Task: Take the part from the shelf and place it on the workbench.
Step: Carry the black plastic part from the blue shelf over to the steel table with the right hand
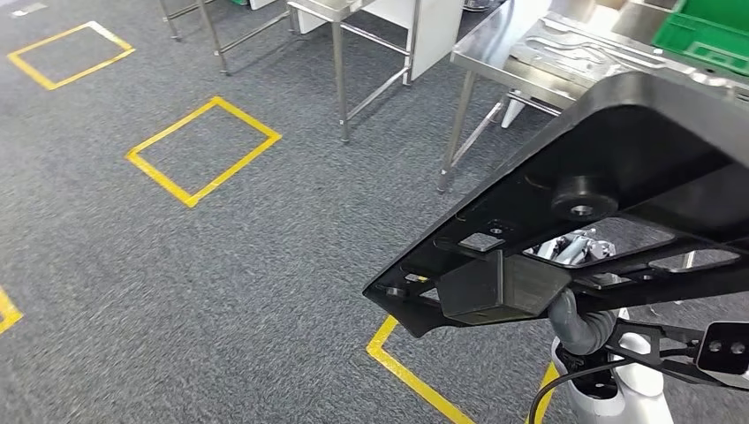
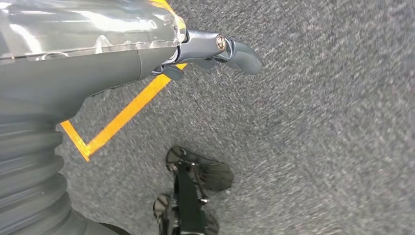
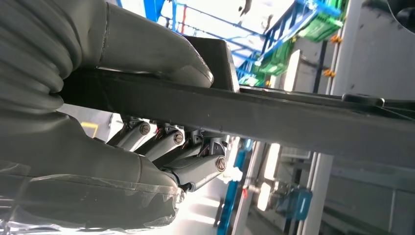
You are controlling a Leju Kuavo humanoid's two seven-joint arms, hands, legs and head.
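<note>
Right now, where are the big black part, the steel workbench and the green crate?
black part (image 1: 618, 132), head view, on its broad dark panel.
steel workbench (image 1: 495, 62), head view, on its bare front edge.
green crate (image 1: 707, 35), head view, on its side wall.

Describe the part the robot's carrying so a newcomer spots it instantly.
Start at the steel workbench upper right in the head view, then drop toward the camera. The big flat black part hangs over the carpet, gripped by the right hand; unlike the bench's grey panels, it has cutouts and a round boss.
</note>
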